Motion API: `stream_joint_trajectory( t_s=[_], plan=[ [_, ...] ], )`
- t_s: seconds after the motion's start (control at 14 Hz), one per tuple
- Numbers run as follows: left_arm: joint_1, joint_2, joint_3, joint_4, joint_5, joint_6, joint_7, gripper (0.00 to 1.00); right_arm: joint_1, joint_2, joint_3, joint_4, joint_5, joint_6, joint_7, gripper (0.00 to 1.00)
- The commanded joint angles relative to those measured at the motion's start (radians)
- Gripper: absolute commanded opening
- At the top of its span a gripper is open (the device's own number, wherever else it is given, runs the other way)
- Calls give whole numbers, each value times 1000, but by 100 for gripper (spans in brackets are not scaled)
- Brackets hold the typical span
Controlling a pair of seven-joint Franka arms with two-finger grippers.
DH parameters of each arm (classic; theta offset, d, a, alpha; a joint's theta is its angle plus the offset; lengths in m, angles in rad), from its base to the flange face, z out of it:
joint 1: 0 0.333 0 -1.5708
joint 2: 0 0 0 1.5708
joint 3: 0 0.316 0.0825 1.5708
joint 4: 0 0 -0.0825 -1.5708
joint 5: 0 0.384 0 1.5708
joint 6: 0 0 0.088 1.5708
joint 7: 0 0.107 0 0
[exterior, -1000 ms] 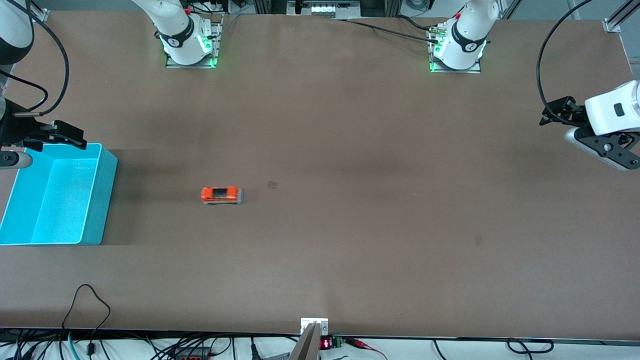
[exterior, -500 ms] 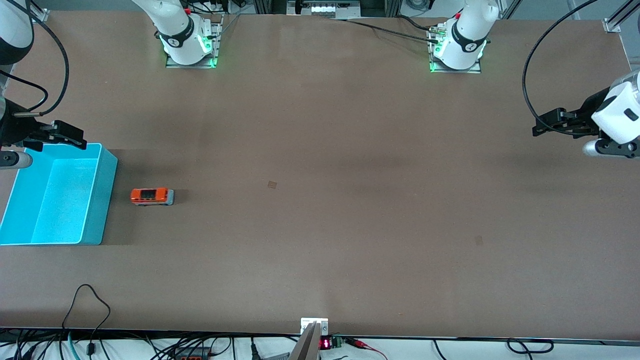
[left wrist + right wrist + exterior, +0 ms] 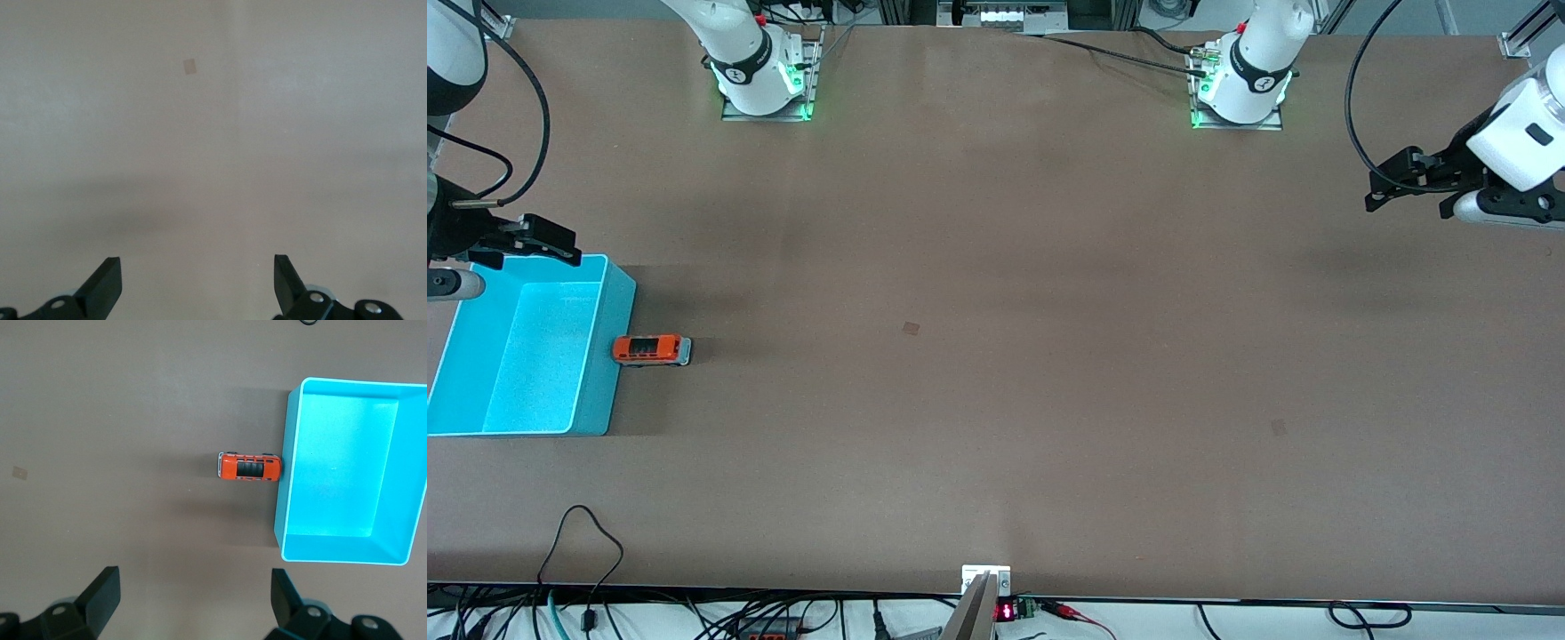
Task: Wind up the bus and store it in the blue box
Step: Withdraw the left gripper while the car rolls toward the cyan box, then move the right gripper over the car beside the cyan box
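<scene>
The small orange bus stands on the table with one end against the outer wall of the blue box, at the right arm's end of the table. The right wrist view shows the bus touching the box wall; the box is empty. My right gripper is open and empty, up in the air over the table by the box's corner. My left gripper is open and empty, high over the left arm's end of the table, with only bare table under it.
A small square patch marks the table's middle; it also shows in the left wrist view. Cables lie along the table edge nearest the front camera.
The bus has rolled on its own across the table toward the blue box and now rests against its wall. The left gripper has risen and drawn back. The right gripper has not moved.
</scene>
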Motion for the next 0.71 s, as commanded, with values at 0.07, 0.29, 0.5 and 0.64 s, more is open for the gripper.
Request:
stream_joint_trajectory(
  t_s=[0.07, 0.29, 0.5, 0.64],
  plan=[
    [-24, -5, 16, 0, 23, 18, -7, 100, 11, 9, 10, -1, 8, 3, 0, 100],
    [-24, 8, 16, 14, 25, 13, -8, 100, 55, 49, 10, -1, -8, 3, -6, 100],
    [-23, 9, 16, 15, 23, 12, -8, 100, 58, 77, 10, -27, -6, 4, -9, 100],
    [-6, 17, 13, 21, 25, 12, -7, 100, 41, 63, 13, -109, 3, 56, -84, 100]
  ],
)
